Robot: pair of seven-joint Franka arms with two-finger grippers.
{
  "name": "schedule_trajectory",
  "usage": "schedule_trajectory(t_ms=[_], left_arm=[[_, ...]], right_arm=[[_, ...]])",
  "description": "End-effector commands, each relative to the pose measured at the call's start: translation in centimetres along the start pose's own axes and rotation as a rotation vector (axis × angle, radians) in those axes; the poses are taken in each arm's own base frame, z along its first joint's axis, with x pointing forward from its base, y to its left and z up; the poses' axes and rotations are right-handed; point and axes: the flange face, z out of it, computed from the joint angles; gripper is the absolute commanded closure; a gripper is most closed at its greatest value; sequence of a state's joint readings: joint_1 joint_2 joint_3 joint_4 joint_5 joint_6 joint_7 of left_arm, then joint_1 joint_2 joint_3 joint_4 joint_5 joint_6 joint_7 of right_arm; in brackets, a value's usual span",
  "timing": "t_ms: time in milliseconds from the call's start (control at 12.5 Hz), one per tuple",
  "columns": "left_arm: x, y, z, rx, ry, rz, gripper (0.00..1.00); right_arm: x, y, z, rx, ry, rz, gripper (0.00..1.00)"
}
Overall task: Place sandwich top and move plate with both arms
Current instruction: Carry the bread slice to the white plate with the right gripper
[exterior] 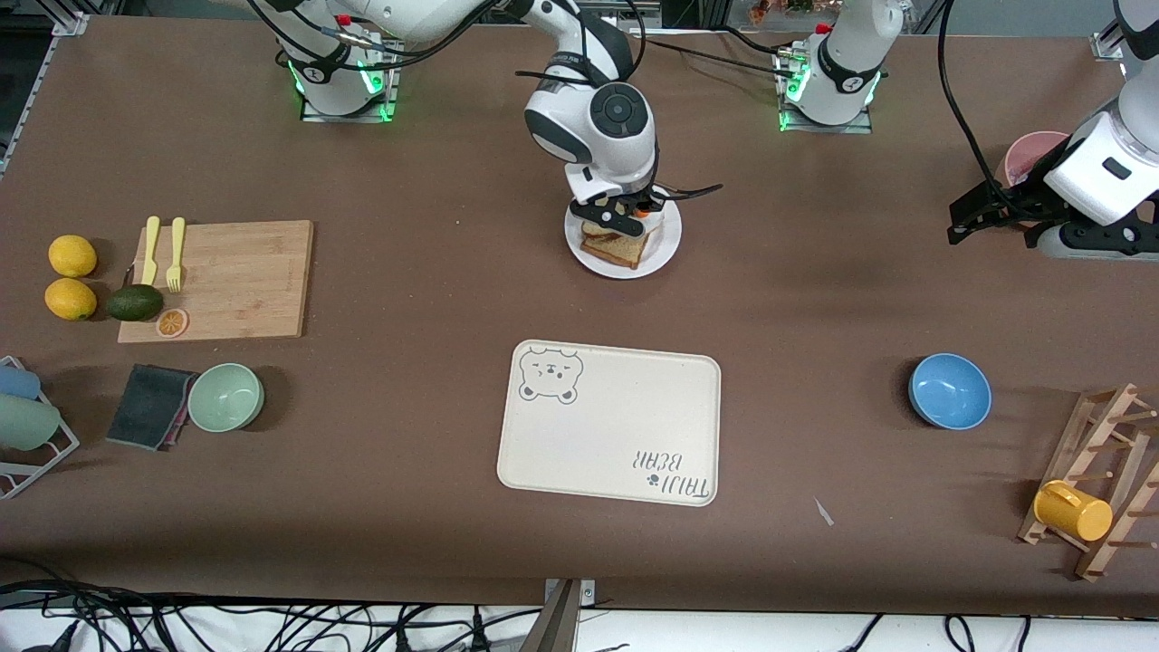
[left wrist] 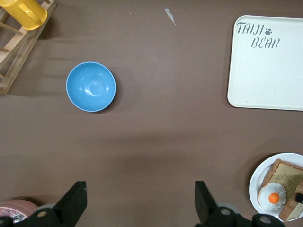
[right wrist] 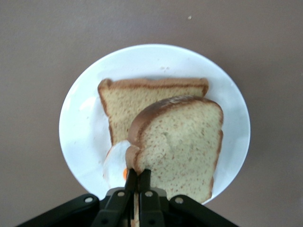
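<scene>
Sandwich top (right wrist: 182,146) pinched at its edge by closed fingers of right gripper (right wrist: 137,182), over lower bread slice (right wrist: 142,101) and fried egg (right wrist: 116,165) on plate (right wrist: 85,118), farther than bear-print tray (exterior: 608,422), left gripper (left wrist: 137,203) fingers spread wide, empty, over bare surface (left wrist: 156,142) near blue bowl (left wrist: 91,86)

sandwich top (right wrist: 182,142) over plate (right wrist: 85,113), tray (exterior: 608,422) nearer camera

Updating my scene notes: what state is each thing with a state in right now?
right hand: shut on the sandwich top, over the plate
sandwich top: held tilted over the lower slice
lower slice: flat on the plate, fried egg on it
plate: on the table, not on the tray
tray: nothing on it
left hand: open, holding nothing, waiting above the table
blue bowl: upright
</scene>
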State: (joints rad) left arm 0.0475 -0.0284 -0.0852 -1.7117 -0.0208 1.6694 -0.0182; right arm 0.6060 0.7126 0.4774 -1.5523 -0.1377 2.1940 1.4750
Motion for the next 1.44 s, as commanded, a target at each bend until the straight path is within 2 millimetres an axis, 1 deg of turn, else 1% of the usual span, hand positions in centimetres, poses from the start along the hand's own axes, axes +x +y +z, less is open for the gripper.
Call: schedule_trajectory(t_ms=[0, 80, 160, 240, 319, 399, 639, 799, 878, 1038, 1118, 1278, 1358], left_arm=[[0.0, 0.0, -0.3, 0.025, -0.002, -0.006, 0.00], [0.0, 0.0, -0.3, 0.025, -0.002, -0.006, 0.00], [0.0, 0.0, -0.3, 0.025, -0.002, -0.006, 0.00], [0.0, 0.0, -0.3, 0.025, -0.002, -0.006, 0.00], [0.0, 0.0, -0.3, 0.025, -0.002, -0.006, 0.00], [0.0, 0.0, -0.3, 0.025, -0.002, -0.006, 0.00], [0.0, 0.0, -0.3, 0.025, -0.002, -0.005, 0.00], [0.0, 0.0, -0.3, 0.025, -0.002, -0.006, 0.00], [0.0, 0.0, -0.3, 0.025, -0.002, -0.005, 0.00], [0.0, 0.0, -0.3, 0.025, -0.001, -0.005, 0.00], [0.0, 0.0, -0.3, 0.025, -0.001, -0.005, 0.00], [0.0, 0.0, -0.3, 0.025, -0.002, -0.006, 0.00], [0.0, 0.0, -0.3, 0.025, -0.002, -0.006, 0.00]], right_arm=[[2.3, -0.3, 0.3, -0.003, 0.026, -0.001, 1.00], [2.8, -0.1, 0.9, -0.012, 0.027, -0.006, 0.83], [3.8, 0.1, 1.3, -0.020, 0.043, -0.004, 0.54], [4.2, 0.0, 1.5, -0.018, 0.052, -0.002, 0.25], [4.5, -0.3, 1.3, -0.013, 0.056, -0.001, 0.07], [4.7, -0.3, 1.2, -0.012, 0.073, -0.012, 0.00], [5.4, -1.3, -1.8, -0.020, 0.094, -0.011, 0.00], [6.8, -1.5, -4.6, -0.043, 0.101, 0.002, 0.00], [7.5, -1.4, -5.7, -0.054, 0.106, -0.004, 0.00], [9.9, -1.3, -8.4, -0.053, 0.125, 0.007, 0.00], [11.1, -1.0, -9.3, -0.057, 0.129, -0.005, 0.00], [14.6, 0.1, -11.7, -0.050, 0.128, -0.003, 0.00], [16.2, 0.9, -13.5, -0.048, 0.130, -0.025, 0.00]])
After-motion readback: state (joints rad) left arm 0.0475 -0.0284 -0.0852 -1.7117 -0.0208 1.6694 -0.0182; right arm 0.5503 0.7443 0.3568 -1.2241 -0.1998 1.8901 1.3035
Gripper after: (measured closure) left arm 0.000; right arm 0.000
